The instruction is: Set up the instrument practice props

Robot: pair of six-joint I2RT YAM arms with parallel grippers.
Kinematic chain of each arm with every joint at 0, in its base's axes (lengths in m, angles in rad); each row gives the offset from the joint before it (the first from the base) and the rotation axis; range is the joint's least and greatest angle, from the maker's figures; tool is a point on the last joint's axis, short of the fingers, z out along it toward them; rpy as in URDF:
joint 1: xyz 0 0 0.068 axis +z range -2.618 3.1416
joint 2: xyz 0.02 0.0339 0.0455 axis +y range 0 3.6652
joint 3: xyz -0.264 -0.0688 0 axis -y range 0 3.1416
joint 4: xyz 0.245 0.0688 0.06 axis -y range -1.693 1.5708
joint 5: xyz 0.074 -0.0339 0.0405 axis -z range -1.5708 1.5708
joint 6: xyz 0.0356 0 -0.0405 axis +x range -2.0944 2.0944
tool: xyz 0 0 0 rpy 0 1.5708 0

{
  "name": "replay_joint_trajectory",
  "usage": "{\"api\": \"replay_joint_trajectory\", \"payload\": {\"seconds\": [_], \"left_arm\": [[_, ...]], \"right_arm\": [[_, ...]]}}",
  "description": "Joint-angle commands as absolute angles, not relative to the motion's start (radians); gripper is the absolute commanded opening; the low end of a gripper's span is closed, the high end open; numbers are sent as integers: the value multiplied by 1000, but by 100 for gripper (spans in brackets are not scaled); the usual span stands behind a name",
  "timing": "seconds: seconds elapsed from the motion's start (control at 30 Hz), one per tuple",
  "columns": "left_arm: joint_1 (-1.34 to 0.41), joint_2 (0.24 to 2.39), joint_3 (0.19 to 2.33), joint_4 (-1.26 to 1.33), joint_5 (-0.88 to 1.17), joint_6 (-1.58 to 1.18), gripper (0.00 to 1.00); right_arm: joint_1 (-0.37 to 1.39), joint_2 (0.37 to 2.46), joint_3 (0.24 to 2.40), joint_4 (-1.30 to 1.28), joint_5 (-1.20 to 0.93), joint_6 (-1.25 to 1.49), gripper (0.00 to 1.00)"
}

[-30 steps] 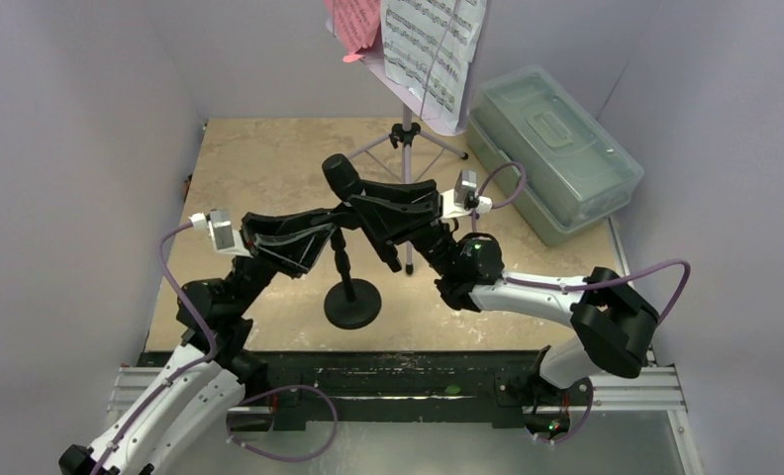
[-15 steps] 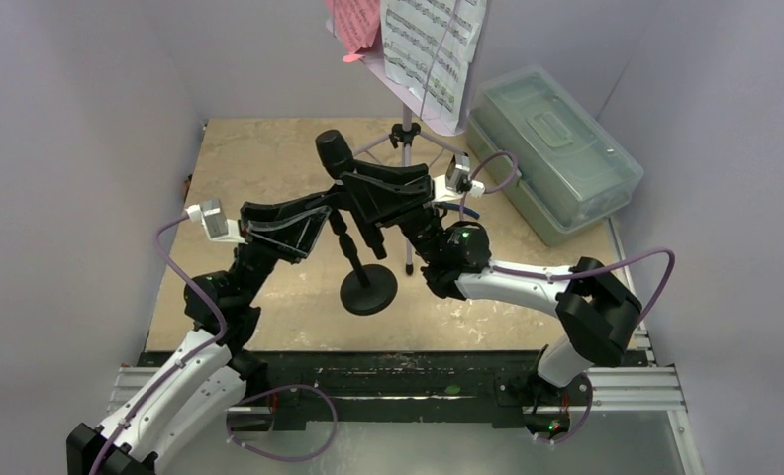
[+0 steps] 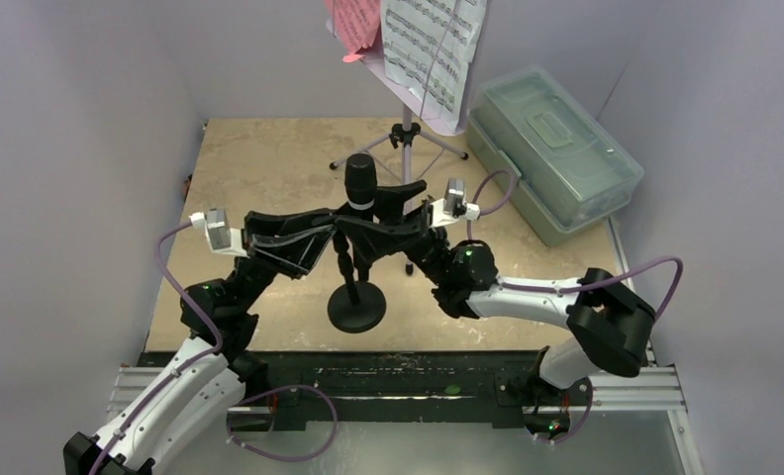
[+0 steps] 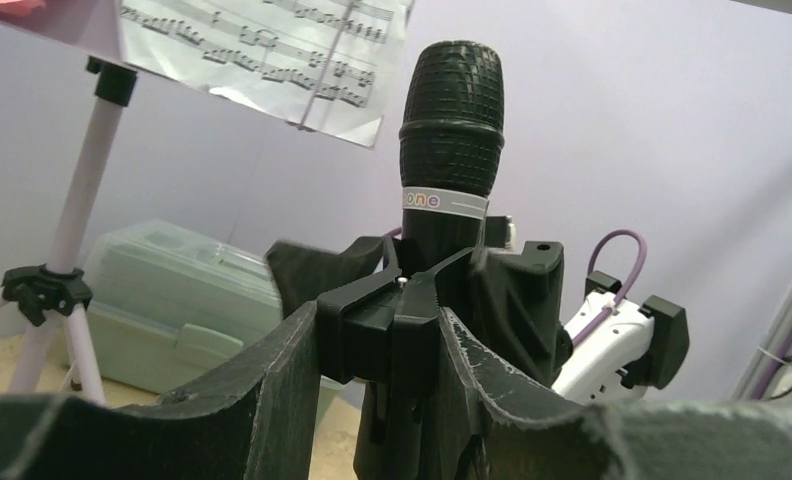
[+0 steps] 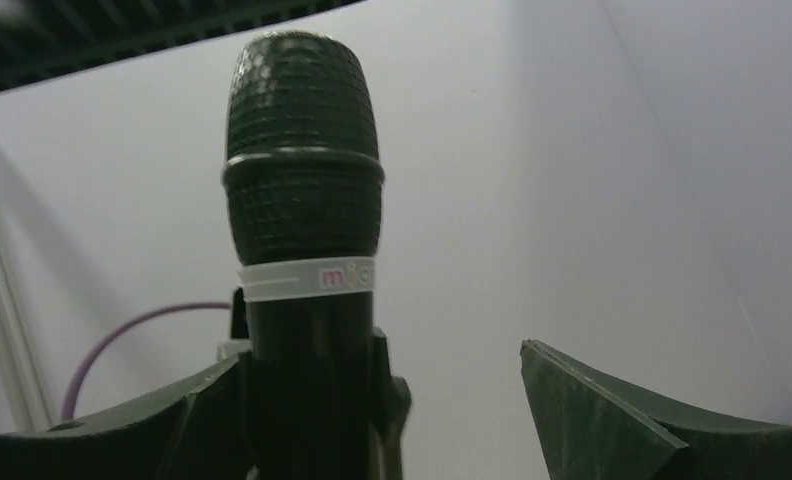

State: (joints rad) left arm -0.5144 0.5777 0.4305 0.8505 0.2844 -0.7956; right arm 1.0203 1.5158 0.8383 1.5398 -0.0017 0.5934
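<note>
So the left gripper [image 4: 384, 335] is clamped on the mic stand [image 3: 356, 307], microphone [image 5: 302, 200] upright in it, right gripper [image 5: 387, 390] spread wide.

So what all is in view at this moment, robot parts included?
mic: one, black, upright in the mic stand's clip, mid-table
mic stand: one, black, round base on the table
music stand: one, lavender tripod, far side
sheets: one white, one pink, on the music stand's tray
box: one, clear, lidded, far right
table: one, beige top
left gripper: one, black, shut on the mic stand's clip
right gripper: one, black, open, mic between its fingers
</note>
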Motion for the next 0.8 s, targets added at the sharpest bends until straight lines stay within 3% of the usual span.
{"api": "replay_joint_trajectory", "payload": {"seconds": [0.0,0.37,0.5,0.6,0.77], "left_arm": [[-529,524,456,948,293,-761,0],[-528,511,487,713,309,-543,0],[-529,545,520,631,294,-447,0],[-529,584,515,652,278,-406,0],[-529,681,464,818,254,-390,0]], "right_arm": [[1013,1358,758,1448,-3,499,99],[942,905,668,697,2,265,99],[931,855,668,446,-14,185,99],[928,874,648,352,-34,176,99],[926,927,572,440,-65,241,99]]}}
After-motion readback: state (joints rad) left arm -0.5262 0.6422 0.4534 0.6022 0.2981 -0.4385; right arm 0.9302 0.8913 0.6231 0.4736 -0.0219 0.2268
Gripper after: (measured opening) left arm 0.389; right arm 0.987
